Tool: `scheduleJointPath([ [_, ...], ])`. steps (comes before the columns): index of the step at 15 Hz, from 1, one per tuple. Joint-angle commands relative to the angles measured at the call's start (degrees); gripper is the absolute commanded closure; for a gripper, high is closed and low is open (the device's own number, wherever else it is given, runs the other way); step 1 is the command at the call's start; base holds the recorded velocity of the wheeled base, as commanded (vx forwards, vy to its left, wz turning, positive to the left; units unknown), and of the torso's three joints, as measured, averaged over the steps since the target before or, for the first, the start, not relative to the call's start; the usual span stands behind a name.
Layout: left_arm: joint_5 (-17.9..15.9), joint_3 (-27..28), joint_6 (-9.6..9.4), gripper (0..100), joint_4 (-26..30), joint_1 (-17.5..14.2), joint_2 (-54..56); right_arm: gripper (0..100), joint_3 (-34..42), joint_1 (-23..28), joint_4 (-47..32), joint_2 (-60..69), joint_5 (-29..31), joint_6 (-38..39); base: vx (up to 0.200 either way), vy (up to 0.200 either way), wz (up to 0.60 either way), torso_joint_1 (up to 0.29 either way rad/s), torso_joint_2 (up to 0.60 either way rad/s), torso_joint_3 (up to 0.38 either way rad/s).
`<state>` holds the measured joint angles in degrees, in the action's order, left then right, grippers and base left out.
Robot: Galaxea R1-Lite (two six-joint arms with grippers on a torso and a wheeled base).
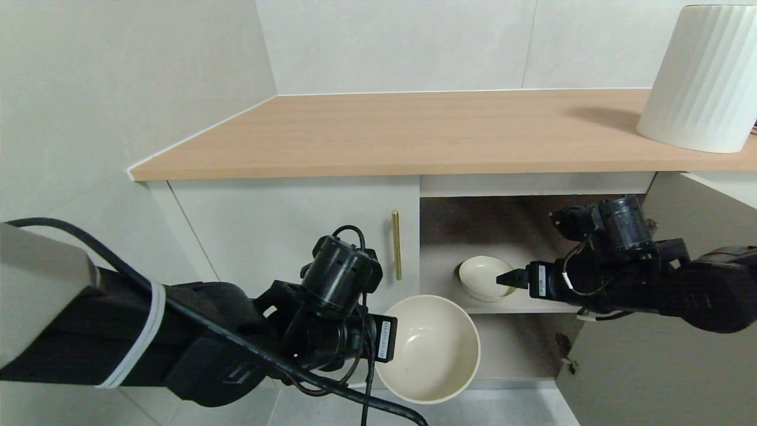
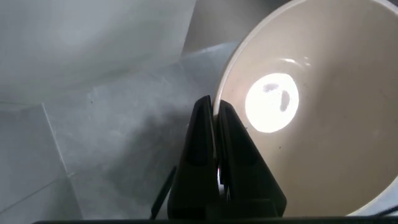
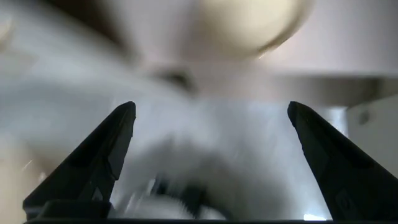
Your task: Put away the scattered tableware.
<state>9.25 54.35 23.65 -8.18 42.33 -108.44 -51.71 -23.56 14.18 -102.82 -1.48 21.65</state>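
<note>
Between left gripper (image 2: 215, 107) fingers, large bowl (image 2: 329, 162) rim; right gripper (image 3: 210, 107) fingers apart.

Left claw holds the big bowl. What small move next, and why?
Probably shift the left claw slightly right, so the open right claw can grip the bowl: the left claw is shut on the large bowl at its rim, low in front of the cabinet shelf, where a small bowl sits by the open right claw.

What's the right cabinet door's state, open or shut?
Open: the right cabinet door stands swung outward, exposing the shelf with a small bowl on it; the left door is shut.
</note>
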Motion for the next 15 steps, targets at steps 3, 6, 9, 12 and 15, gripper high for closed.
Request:
scheduleJointPath([
  [3,0.85,0.5,0.08,100,-0.17,1.36,-3.27,0,0.21,-10.54,-9.87,8.95,-2.3,-0.21,0.0,0.0,0.0,0.0,0.0,0.0],
  [6,1.56,0.5,0.08,100,-0.17,1.8,-2.57,0,0.38,-13.96,-10.05,5.96,-1.25,-0.29,0.0,0.0,0.0,0.0,0.0,0.0],
  [9,3.05,0.32,0.08,100,-0.17,2.94,-2.13,0,-0.23,-16.69,-9.52,-0.63,5.52,-0.12,0.0,0.0,0.0,0.0,0.0,0.0],
  [12,3.05,0.32,0.08,100,-0.08,2.94,-2.04,0,-1.37,-16.95,-9.52,-2.83,8.59,0.06,0.0,0.0,0.0,0.0,0.0,0.0],
  [15,3.05,0.32,0.08,100,-0.08,2.94,-2.04,0,-1.64,-16.95,-9.43,-3.44,8.68,0.32,0.0,0.0,0.0,0.0,0.0,0.0],
])
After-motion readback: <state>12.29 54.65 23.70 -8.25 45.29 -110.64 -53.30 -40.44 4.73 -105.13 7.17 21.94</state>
